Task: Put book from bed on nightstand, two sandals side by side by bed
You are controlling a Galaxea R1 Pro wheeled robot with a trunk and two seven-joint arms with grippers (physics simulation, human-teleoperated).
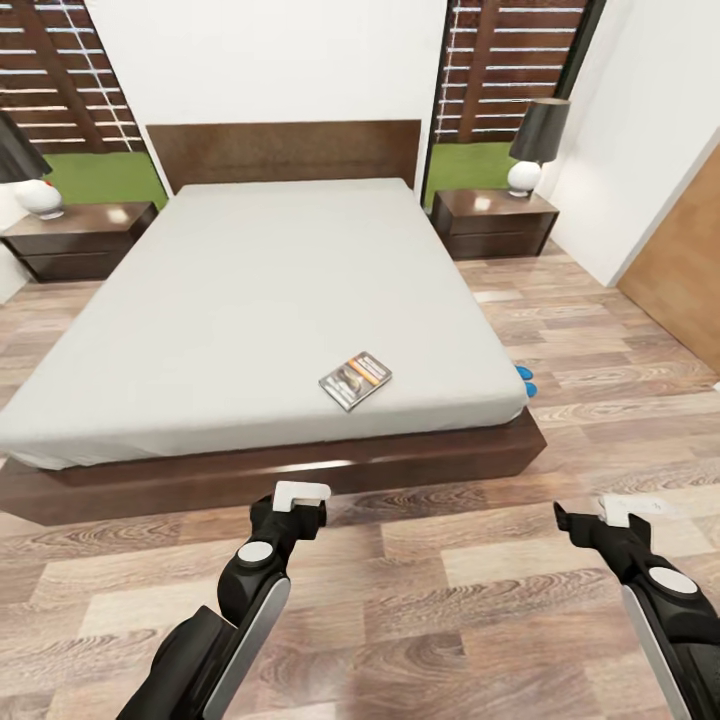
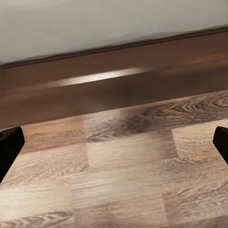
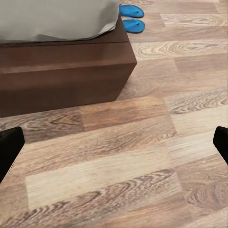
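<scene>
The book (image 1: pixel 356 380) lies flat on the light-grey mattress of the bed (image 1: pixel 250 300), near its foot edge and towards the right corner. Two blue sandals (image 3: pixel 131 18) lie side by side on the floor against the bed's right side, just past the foot corner; in the head view only their tips (image 1: pixel 525 381) peek out past the mattress. A nightstand (image 1: pixel 494 224) stands right of the headboard and another nightstand (image 1: pixel 78 238) left of it. My left gripper (image 1: pixel 300 503) (image 2: pixel 114 145) and right gripper (image 1: pixel 603 522) (image 3: pixel 114 145) hover open and empty over the floor before the bed's foot.
Each nightstand carries a lamp (image 1: pixel 535 148) with a dark shade. The dark wooden bed frame (image 1: pixel 300 465) runs across just ahead of both grippers. A wooden door (image 1: pixel 685 270) stands at the right wall. Wood-plank floor (image 1: pixel 620 340) stretches along the bed's right side.
</scene>
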